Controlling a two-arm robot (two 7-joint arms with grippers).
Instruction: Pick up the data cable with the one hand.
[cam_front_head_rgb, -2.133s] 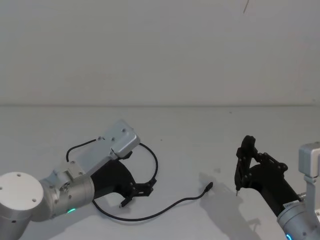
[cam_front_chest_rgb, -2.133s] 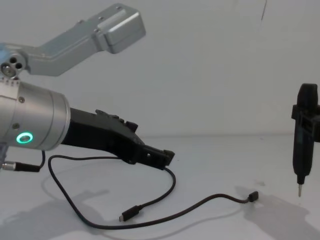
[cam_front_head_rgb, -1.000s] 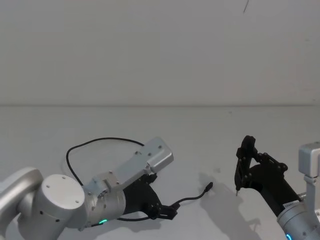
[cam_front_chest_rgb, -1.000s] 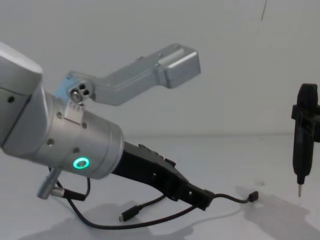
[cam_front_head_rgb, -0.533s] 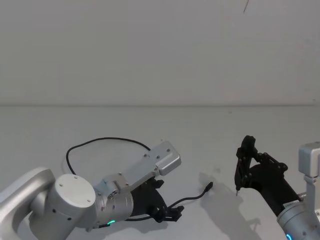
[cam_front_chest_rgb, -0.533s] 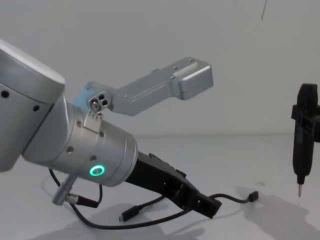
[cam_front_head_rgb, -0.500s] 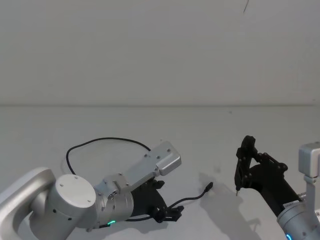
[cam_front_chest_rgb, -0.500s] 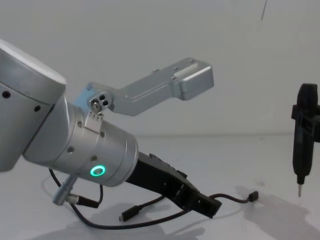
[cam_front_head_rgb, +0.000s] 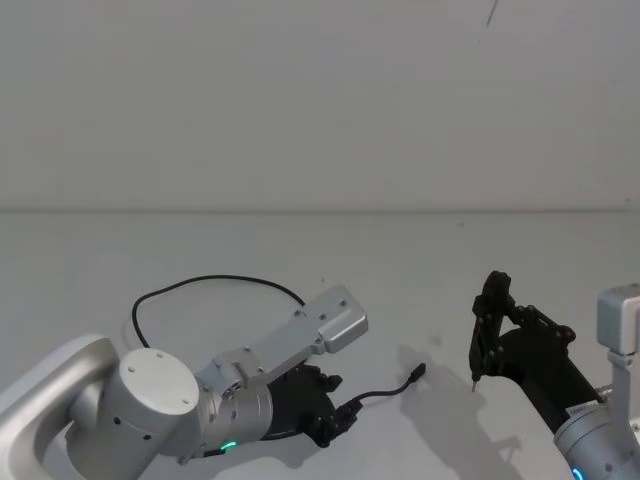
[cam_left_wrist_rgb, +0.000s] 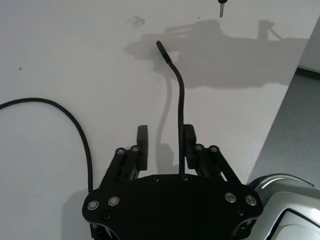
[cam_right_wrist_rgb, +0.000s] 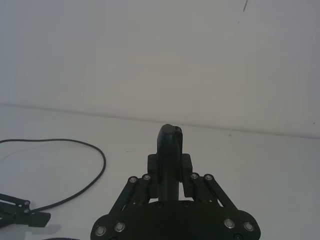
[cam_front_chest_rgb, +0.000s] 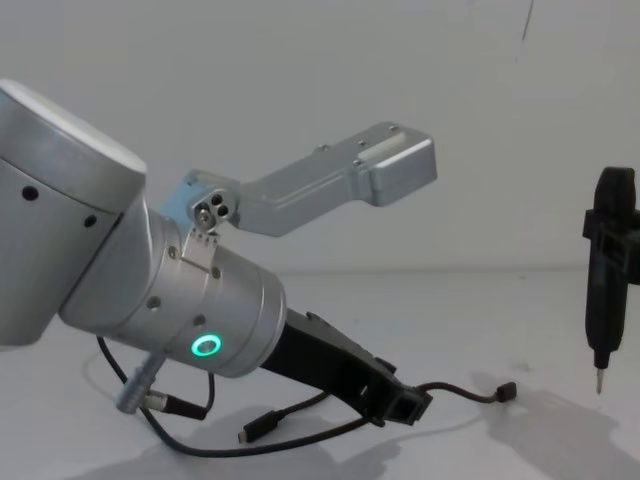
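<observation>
Over bare tabletop (cam_front_head_rgb: 400, 260), left gripper (cam_left_wrist_rgb: 165, 132) gapes astride data cable (cam_left_wrist_rgb: 179, 95); right gripper (cam_right_wrist_rgb: 170, 164) grips tool (cam_right_wrist_rgb: 169, 135).

The data cable (cam_left_wrist_rgb: 180, 125) looks matt black, the fingers (cam_left_wrist_rgb: 143, 145) of the left gripper (cam_left_wrist_rgb: 165, 131) matt plastic, the table (cam_left_wrist_rgb: 75, 50) smooth.

A slim black pen-like tool (cam_front_chest_rgb: 606, 300) hangs upright, its metal tip pointing down over the white table (cam_front_chest_rgb: 480, 310).

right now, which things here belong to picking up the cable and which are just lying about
In the job:
data cable, lying on the table
left gripper, jaws open astride it

Just about:
right gripper, parked at the right, holding a pen-like tool
</observation>
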